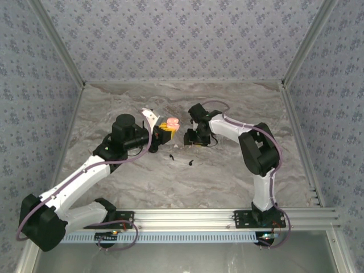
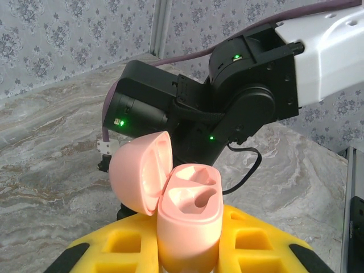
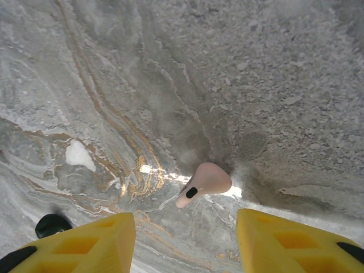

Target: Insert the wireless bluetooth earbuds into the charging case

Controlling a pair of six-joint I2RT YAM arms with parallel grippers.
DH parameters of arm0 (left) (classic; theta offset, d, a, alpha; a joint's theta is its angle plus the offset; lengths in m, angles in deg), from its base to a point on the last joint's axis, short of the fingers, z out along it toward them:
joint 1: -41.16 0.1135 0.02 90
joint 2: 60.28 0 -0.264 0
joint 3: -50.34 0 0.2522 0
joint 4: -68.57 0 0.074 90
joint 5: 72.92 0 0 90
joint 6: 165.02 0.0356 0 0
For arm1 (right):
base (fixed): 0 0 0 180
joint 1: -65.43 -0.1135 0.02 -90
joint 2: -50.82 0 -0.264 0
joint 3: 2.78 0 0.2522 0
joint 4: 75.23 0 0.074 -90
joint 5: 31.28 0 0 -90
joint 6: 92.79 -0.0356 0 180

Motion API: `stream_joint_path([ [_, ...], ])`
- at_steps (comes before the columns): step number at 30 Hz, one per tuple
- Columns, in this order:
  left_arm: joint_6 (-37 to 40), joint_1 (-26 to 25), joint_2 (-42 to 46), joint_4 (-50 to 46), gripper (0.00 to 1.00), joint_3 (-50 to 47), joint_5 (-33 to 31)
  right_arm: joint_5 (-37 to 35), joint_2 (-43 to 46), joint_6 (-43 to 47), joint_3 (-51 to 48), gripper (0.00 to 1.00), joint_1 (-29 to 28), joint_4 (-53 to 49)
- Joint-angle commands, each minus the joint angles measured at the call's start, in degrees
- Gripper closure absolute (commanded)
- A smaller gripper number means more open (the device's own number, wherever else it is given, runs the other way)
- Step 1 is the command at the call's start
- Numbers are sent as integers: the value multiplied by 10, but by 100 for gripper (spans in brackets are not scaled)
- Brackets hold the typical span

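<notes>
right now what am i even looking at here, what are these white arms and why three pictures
These are two robot arms bolted to the near edge of a marble-patterned table. One picture comes from a camera above and behind them; the other two come from small cameras on each wrist, so the yellow pads at the bottom are that arm's own gripper fingers.

The left gripper is shut on a pink charging case with its lid open and its sockets showing. The right gripper hangs open just above the table, over a pale pink earbud lying there. From above, two small black earbuds also lie on the table between the arms.
</notes>
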Motion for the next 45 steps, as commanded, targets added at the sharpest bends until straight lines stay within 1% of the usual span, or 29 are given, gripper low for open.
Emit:
stream_joint_path([
  [1, 7, -3, 13, 11, 81, 2, -1, -18, -18, -18, 20, 50, -3, -25],
  [4, 8, -3, 13, 11, 80, 1, -1, -17, -30, -16, 30, 52, -5, -28],
  [7, 6, -3, 13, 10, 81, 0, -1, -14, -40, -12, 39, 57, -4, -32],
  [16, 5, -3, 14, 10, 81, -2, -3, -3, -63, 7, 69, 59, -9, -43],
  [32, 0, -3, 22, 15, 80, -10, -10, -47, -89, 44, 107, 62, -17, -90],
  [45, -6, -3, 28, 13, 81, -15, -11, -82, -112, 41, 126, 74, -28, -101],
])
